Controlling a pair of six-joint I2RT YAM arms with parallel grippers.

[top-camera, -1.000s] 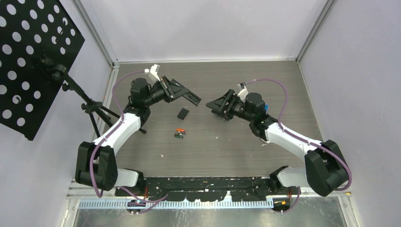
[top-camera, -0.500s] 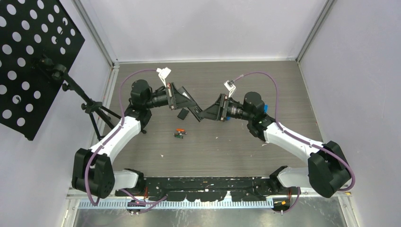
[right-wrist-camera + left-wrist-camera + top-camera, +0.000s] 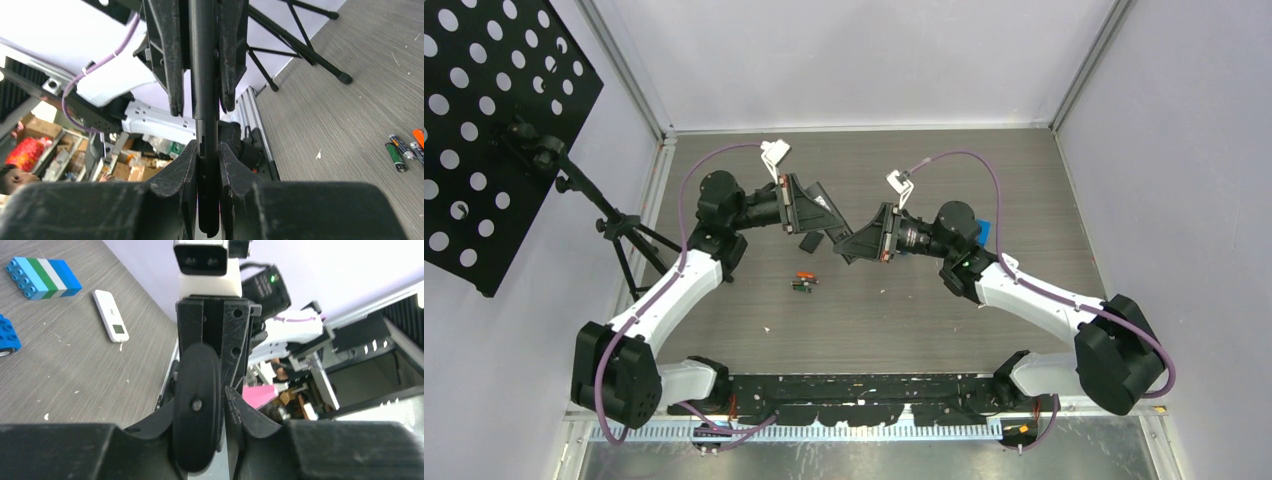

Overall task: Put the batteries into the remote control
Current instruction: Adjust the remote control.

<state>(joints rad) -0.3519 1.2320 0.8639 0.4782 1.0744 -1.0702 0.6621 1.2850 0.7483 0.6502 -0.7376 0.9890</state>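
Note:
A black remote control hangs in the air above the table's middle, between my two grippers. My right gripper is shut on its thin edge, both fingers pressed against it. My left gripper faces it from the other side, its jaws slightly apart around the remote, with a thin gap at one finger. The batteries, one orange-red and the others dark green-black, lie together on the table nearer the arm bases, and they also show at the right edge of the right wrist view. A small black cover piece lies just below the grippers.
A tripod carrying a black perforated board stands at the left edge. The left wrist view shows a striped blue, green and white brick stack, a small white device and a blue block on the table.
Both arms have swung inward and met at the middle. My right gripper has closed onto the remote, and my left gripper has loosened its hold on it.

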